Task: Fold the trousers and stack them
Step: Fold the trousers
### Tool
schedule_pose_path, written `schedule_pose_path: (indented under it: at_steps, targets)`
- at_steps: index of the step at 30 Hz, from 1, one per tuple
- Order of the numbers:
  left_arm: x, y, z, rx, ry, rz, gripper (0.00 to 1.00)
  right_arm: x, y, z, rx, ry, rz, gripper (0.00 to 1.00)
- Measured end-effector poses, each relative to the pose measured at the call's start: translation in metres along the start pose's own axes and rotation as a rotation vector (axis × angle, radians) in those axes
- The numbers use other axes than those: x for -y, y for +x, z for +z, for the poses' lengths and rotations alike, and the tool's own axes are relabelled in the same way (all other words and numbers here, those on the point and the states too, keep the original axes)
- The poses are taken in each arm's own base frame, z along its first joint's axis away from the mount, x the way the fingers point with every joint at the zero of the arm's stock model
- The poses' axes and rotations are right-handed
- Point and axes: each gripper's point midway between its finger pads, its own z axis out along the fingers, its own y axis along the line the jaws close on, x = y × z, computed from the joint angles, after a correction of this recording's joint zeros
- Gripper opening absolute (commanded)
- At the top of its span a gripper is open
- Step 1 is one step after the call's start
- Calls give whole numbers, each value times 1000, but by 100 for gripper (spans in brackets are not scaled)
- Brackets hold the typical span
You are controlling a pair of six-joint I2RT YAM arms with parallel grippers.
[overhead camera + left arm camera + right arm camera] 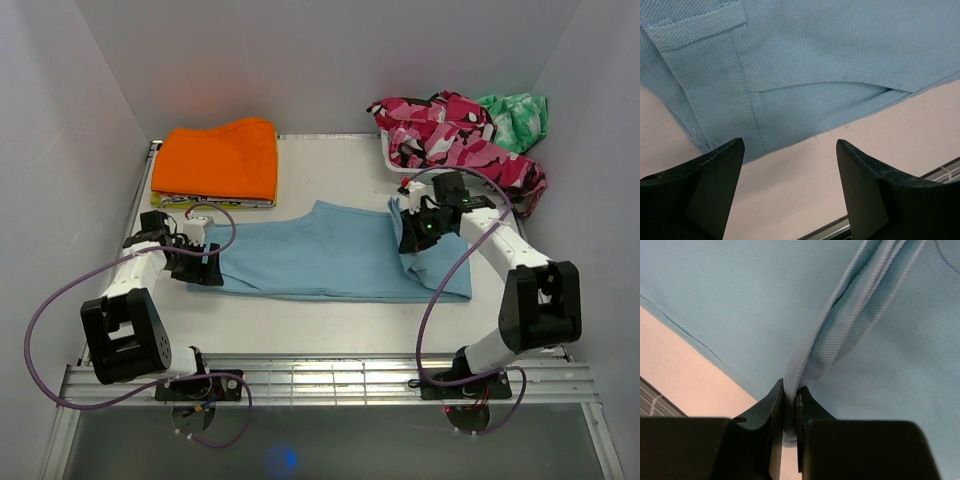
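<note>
- R gripper [790, 402] pinched tight on trousers [320, 262] fold, frame right.
- L gripper [790, 147] wide open, empty, at waist edge.
- Best: catch both layers, lift level.

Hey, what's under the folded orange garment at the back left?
A yellow patterned strip peeks out along the near edge of the orange garment. The rest is covered, so what it is cannot be told.

Right arm [497, 243] hides part of the trousers [320, 262].

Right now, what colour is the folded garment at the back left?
The garment is orange; top view shows it best.
</note>
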Motion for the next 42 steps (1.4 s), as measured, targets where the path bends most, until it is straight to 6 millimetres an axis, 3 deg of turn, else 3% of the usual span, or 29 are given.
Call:
schedule_pose_path:
  at_steps: [4, 7, 13, 20, 33, 42]
  targets:
    - [0, 0, 0, 0, 0, -2, 85, -24, 9, 37, -67, -74, 13, 8]
    - [0, 2, 2, -4, 2, -5, 85, -33, 11, 50, -85, -103, 29, 8]
    - [0, 11, 10, -38, 18, -24, 85, -43, 0, 55, -71, -133, 75, 8]
    - [-3, 13, 15, -47, 21, -29, 84, -74, -23, 68, -54, -206, 55, 8]
    - [-4, 13, 18, -38, 18, -27, 84, -97, -18, 104, -144, -243, 90, 8]
    - [-4, 12, 19, -38, 19, -29, 84, -106, -25, 110, -150, -260, 115, 8]
